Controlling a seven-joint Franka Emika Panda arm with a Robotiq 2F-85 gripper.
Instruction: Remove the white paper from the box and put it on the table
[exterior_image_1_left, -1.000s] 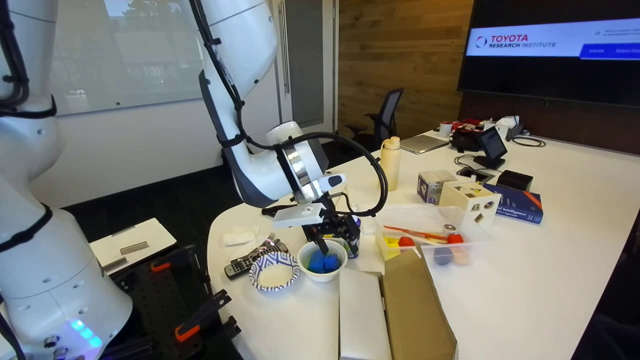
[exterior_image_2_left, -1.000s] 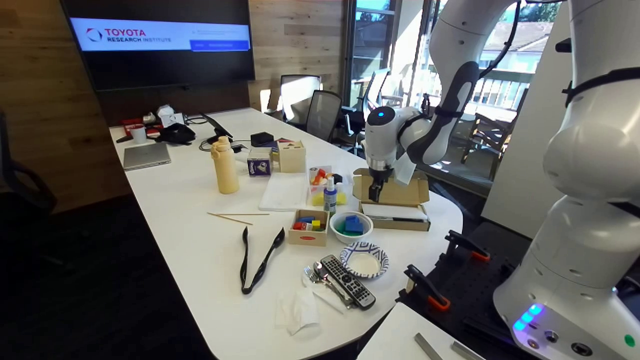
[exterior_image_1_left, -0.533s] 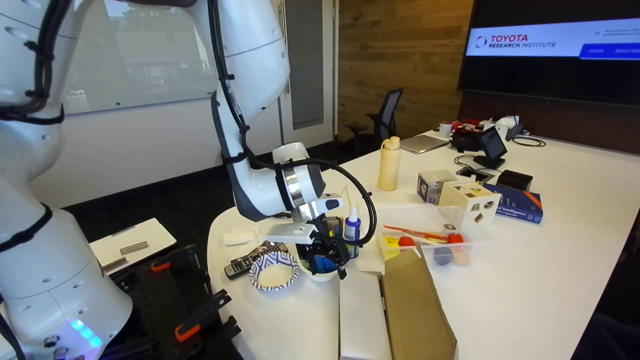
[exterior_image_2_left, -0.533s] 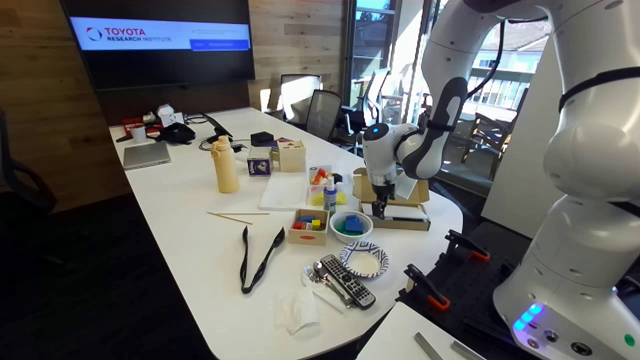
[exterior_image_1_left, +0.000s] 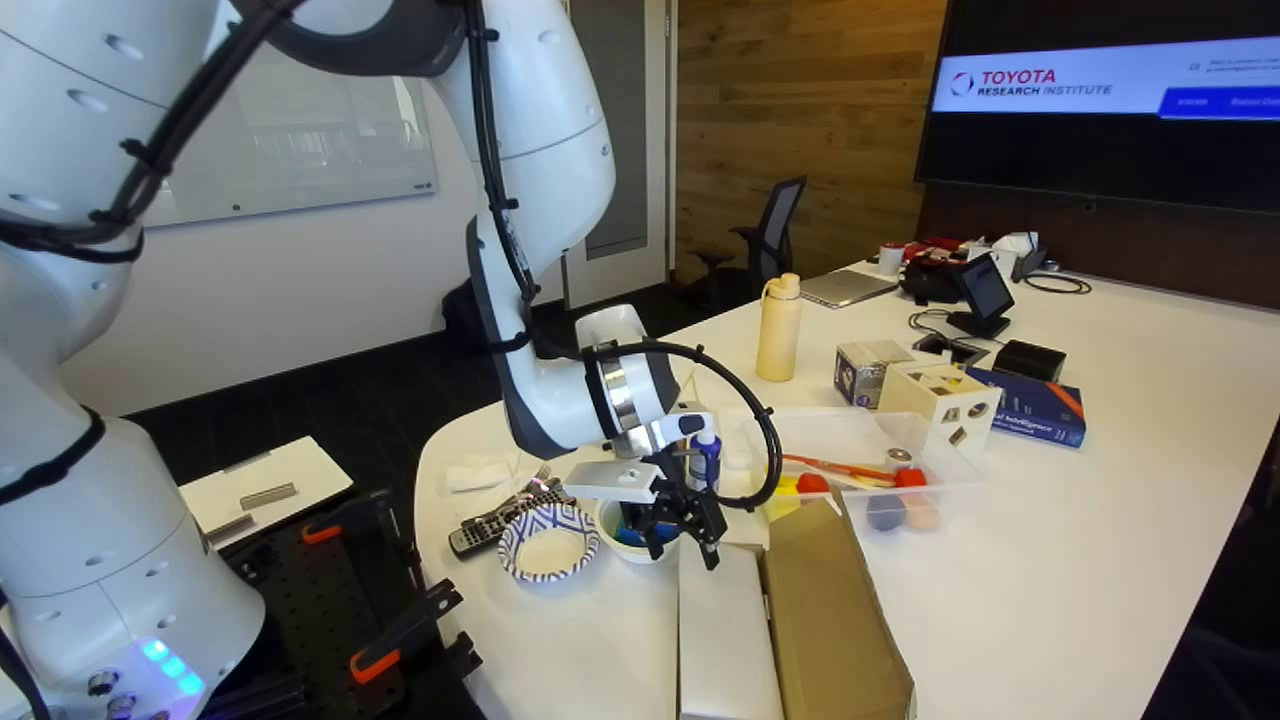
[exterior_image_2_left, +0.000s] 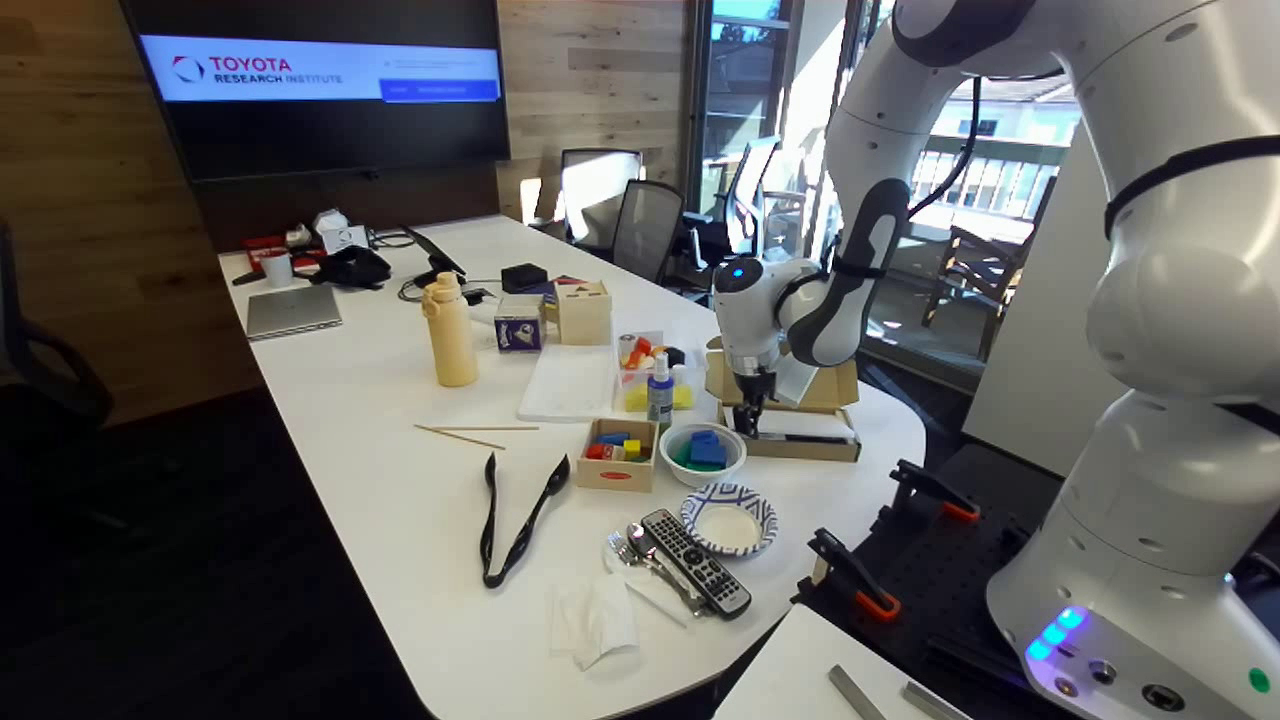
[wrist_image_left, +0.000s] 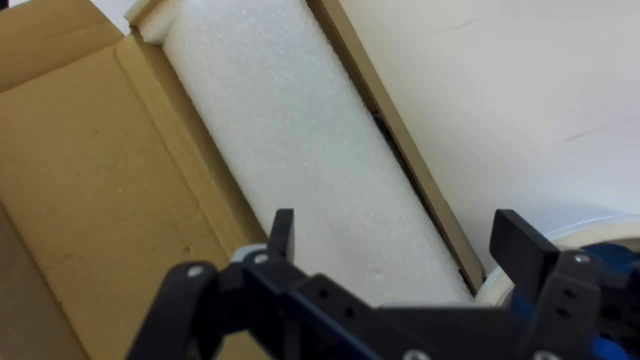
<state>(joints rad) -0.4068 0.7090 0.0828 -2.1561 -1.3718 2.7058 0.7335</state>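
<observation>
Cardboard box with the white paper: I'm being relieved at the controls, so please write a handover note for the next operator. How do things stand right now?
Gripper: open, holding nothing, at the end of the cardboard box nearest the white bowl. Whether it touches anything, I can't tell.
White paper: looks more like foam wrap; lying inside the box.
Done: box open, gripper at its end.
Left: grip the paper, lift it out, set it on the table.
Caution: the bowl seems close to the gripper, so it could get knocked.
</observation>
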